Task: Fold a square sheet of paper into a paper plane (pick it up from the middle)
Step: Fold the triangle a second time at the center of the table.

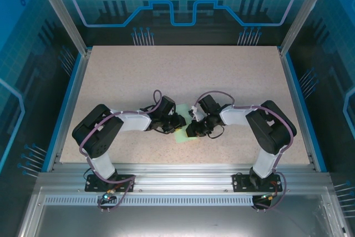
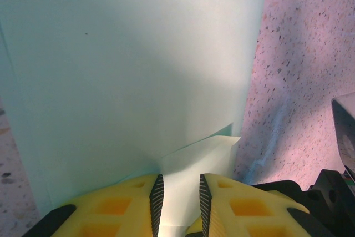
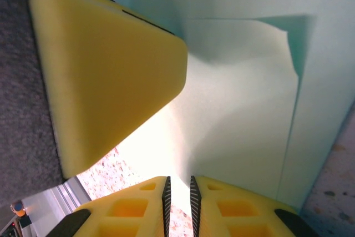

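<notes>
The square sheet of paper [image 1: 182, 135] is pale mint green and lies at mid-table between both grippers, partly hidden under them. In the left wrist view the paper [image 2: 127, 70] spreads flat ahead, and a folded flap of it rises into the narrow gap of my left gripper [image 2: 178, 177], which is part open. In the right wrist view a lifted part of the paper [image 3: 244, 98] is ahead of the part-open pads of my right gripper [image 3: 178, 178], not held by it. From above, the left gripper [image 1: 180, 121] and right gripper [image 1: 194, 126] almost meet. No folded plane shape is visible.
The speckled beige table [image 1: 183, 70] stretches wide behind the arms, bounded by blue rails and dark enclosure walls. A yellow finger of the left gripper [image 3: 105, 81] looms close beside the right one. The metal base rail [image 1: 177, 170] runs along the near edge.
</notes>
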Controlling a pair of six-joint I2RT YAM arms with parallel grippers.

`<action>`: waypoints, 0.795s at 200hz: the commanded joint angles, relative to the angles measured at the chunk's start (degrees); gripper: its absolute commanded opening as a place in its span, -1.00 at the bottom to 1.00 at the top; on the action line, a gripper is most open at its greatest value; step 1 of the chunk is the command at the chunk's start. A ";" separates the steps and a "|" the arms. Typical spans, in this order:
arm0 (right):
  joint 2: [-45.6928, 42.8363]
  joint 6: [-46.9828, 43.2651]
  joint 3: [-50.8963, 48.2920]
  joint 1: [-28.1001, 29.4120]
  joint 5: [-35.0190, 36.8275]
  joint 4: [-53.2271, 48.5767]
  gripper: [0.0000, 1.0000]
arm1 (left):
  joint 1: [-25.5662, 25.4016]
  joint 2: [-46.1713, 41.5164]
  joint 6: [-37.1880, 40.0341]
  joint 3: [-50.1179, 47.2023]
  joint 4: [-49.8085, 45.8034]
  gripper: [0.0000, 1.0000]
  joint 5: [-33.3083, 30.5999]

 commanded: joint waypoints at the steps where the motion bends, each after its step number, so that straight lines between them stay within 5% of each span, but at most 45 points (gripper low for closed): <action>1: 0.54 -0.73 -2.51 -1.24 3.78 -5.98 -0.60 | 0.20 -0.04 1.70 -0.71 -3.99 -0.42 -2.27; 159: -0.19 0.40 -5.67 -1.07 4.82 -4.55 -0.65 | 0.36 -1.01 3.46 0.97 -6.25 -0.40 -3.67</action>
